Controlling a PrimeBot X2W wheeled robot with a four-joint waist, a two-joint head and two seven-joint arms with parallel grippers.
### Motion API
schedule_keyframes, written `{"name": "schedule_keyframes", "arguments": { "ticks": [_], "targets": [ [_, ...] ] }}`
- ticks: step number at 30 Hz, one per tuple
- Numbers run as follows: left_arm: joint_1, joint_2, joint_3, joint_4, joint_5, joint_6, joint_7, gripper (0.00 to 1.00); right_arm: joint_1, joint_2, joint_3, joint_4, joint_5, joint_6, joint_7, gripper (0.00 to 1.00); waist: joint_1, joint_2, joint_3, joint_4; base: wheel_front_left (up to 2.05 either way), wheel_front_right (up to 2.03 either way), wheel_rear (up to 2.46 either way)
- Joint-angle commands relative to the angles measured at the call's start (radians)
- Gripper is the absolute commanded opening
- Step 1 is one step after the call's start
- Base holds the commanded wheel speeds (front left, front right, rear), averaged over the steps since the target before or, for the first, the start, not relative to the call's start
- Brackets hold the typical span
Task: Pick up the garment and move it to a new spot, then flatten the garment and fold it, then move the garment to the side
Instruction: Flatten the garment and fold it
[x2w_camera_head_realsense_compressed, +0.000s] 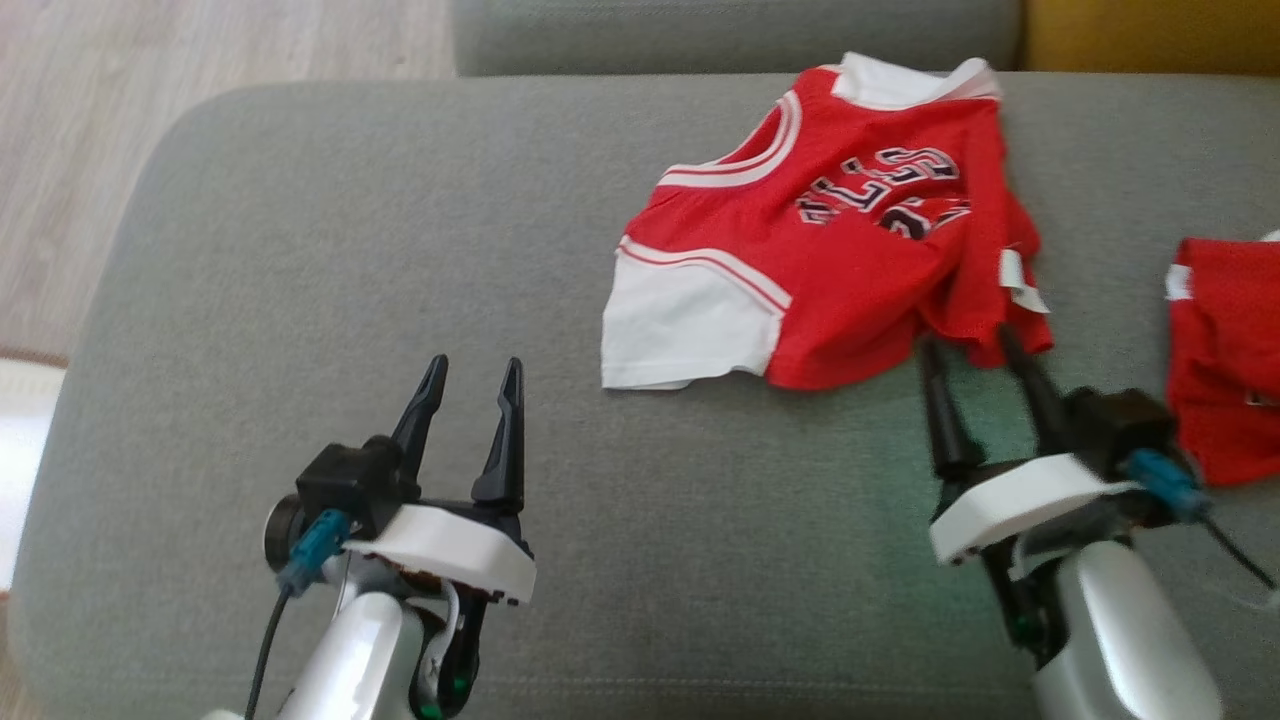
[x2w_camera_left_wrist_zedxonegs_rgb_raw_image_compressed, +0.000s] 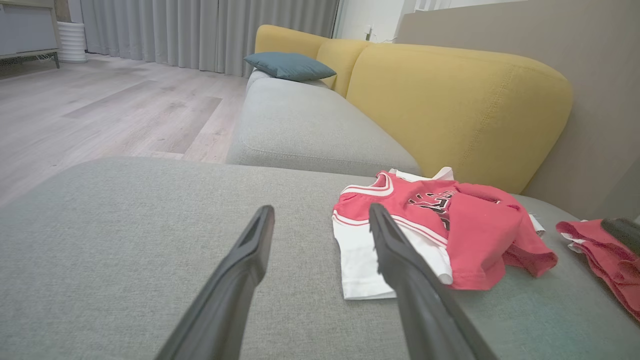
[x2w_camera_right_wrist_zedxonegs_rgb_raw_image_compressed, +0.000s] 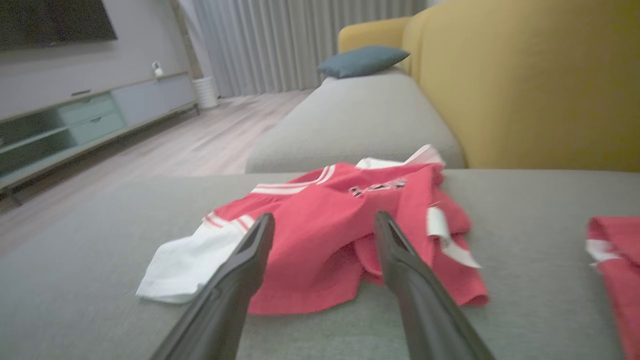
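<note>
As the head view looks down, garment (x2w_camera_head_realsense_compressed: 830, 260): red and white, rumpled, toward the back edge of the grey cushion (x2w_camera_head_realsense_compressed: 350, 250); not yet lifted.
Head view, left gripper (x2w_camera_head_realsense_compressed: 475, 363): fingers apart, empty, over the cushion's front; probably waiting its turn.
Head view, right gripper (x2w_camera_head_realsense_compressed: 966, 340): fingers spread, empty, tips at the garment's near hem, seemingly lining up a pinch; contact unclear.
Head view, red cloth (x2w_camera_head_realsense_compressed: 1225, 350): at the cushion's right edge.
Left wrist view, room: wooden floor (x2w_camera_left_wrist_zedxonegs_rgb_raw_image_compressed: 100, 110) beyond the cushion; yellow backrest (x2w_camera_left_wrist_zedxonegs_rgb_raw_image_compressed: 450, 100) behind it; blue pillow (x2w_camera_left_wrist_zedxonegs_rgb_raw_image_compressed: 290, 65) past it.
Right wrist view, room: cabinet (x2w_camera_right_wrist_zedxonegs_rgb_raw_image_compressed: 90, 115) and curtain (x2w_camera_right_wrist_zedxonegs_rgb_raw_image_compressed: 280, 45) far beyond the cushion.
</note>
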Motion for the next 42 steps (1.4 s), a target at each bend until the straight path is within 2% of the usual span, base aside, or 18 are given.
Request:
{"name": "schedule_keyframes", "arguments": {
  "ticks": [1,8,15,23,24,25,26,33,38,42],
  "targets": [
    [-0.050,0.007,0.025,-0.028,-0.001,-0.006,-0.012,1.00,-0.019,0.007,0.036,-0.017,-0.004,0.007,0.012,1.00,0.0000,0.0000,0.017,0.020,0.00,0.00,0.00],
    [-0.071,0.007,0.015,-0.016,-0.007,-0.006,-0.012,1.00,-0.068,0.007,0.079,0.121,-0.006,0.007,0.063,1.00,0.0000,0.0000,0.056,0.088,0.00,0.00,0.00],
    [-0.081,0.007,0.006,-0.009,-0.014,-0.003,-0.012,1.00,-0.141,0.007,0.075,0.270,-0.009,0.007,0.017,1.00,0.0000,0.0000,0.084,0.149,0.00,0.00,0.00],
    [-0.085,0.007,0.004,-0.011,-0.016,-0.001,-0.012,1.00,-0.214,0.007,0.041,0.391,-0.054,0.007,-0.023,1.00,0.0000,0.0000,0.105,0.172,0.00,0.00,0.00],
    [-0.086,0.007,0.004,-0.011,-0.016,-0.001,-0.012,1.00,-0.221,0.007,0.036,0.405,-0.064,0.007,-0.025,0.66,0.0000,0.0000,0.106,0.172,0.00,0.00,0.00],
    [-0.088,0.007,0.004,-0.009,-0.016,-0.001,-0.012,1.00,-0.227,0.007,0.034,0.417,-0.068,0.007,-0.028,0.13,0.0000,0.0000,0.106,0.171,0.00,0.00,0.00],
    [-0.090,0.007,0.006,-0.008,-0.016,0.000,-0.012,1.00,-0.234,0.007,0.033,0.428,-0.075,0.007,-0.031,0.00,0.0000,0.0000,0.106,0.168,0.00,0.00,0.00],
    [-0.088,0.007,0.019,-0.003,-0.013,-0.002,-0.012,1.00,-0.244,0.007,0.047,0.451,-0.113,0.007,-0.056,0.00,0.0000,0.0000,0.082,0.114,0.00,0.00,0.00],
    [-0.077,0.007,0.029,-0.002,-0.014,-0.001,-0.012,1.00,-0.222,0.007,0.045,0.414,-0.129,0.007,-0.050,0.00,0.0000,0.0000,0.051,0.063,0.00,0.00,0.00],
    [-0.059,0.007,0.036,-0.006,-0.016,0.000,-0.012,1.00,-0.179,-0.010,0.047,0.336,-0.155,0.007,-0.015,0.00,0.0000,0.0000,0.018,0.007,0.00,0.00,0.00]
  ]
}}
